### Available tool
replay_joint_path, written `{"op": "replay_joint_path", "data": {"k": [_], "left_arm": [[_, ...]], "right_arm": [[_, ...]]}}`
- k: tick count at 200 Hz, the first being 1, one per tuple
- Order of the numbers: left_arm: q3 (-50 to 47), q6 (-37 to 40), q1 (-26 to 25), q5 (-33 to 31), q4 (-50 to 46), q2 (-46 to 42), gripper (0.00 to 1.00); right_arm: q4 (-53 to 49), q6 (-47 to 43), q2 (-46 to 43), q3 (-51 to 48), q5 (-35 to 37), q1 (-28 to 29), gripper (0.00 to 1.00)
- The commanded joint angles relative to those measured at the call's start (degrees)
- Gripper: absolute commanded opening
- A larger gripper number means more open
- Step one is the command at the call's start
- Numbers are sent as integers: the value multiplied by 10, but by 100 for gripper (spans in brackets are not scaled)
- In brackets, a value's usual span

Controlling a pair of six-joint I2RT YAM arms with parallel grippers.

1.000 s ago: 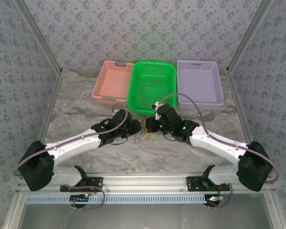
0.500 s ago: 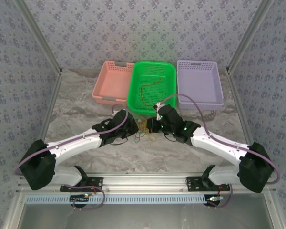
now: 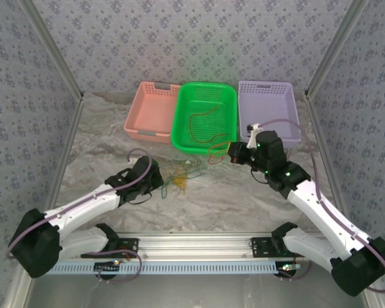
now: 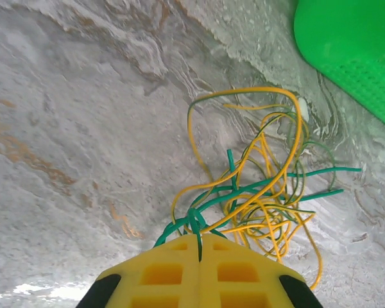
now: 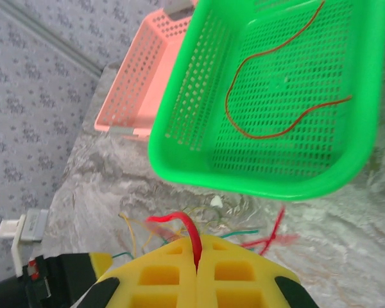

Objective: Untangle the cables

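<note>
Both arms had drawn apart, left tool [image 4: 199,247] clamped on a teal cable [image 4: 177,226], right tool [image 5: 197,251] on a red cable [image 5: 178,220]; slow, steady pulling seemed wisest.

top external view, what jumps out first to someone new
The bright green basket stands out at the middle back, with a red-orange cable lying in it. In front of it a tangle of yellow and green cables lies on the table, the left gripper pinching a green strand and the right gripper a red cable.
</note>
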Motion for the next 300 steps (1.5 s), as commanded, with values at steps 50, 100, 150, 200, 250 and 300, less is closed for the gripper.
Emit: {"op": "replay_joint_path", "data": {"k": [50, 100, 150, 200, 250, 300], "left_arm": [[27, 47, 50, 19, -52, -51, 39], [119, 61, 40, 110, -28, -66, 50], [216, 189, -71, 150, 13, 10, 44], [212, 250, -102, 127, 31, 53, 50], [219, 283, -108, 102, 17, 79, 37], [244, 346, -108, 31, -50, 79, 3]], "right_arm": [[-21, -49, -4, 35, -107, -54, 0], [30, -91, 3, 8, -135, -29, 0], [-21, -115, 82, 79, -188, 11, 0], [-60, -117, 110, 104, -196, 48, 0], [-73, -124, 125, 107, -201, 69, 0], [-108, -156, 126, 113, -204, 79, 0]]}}
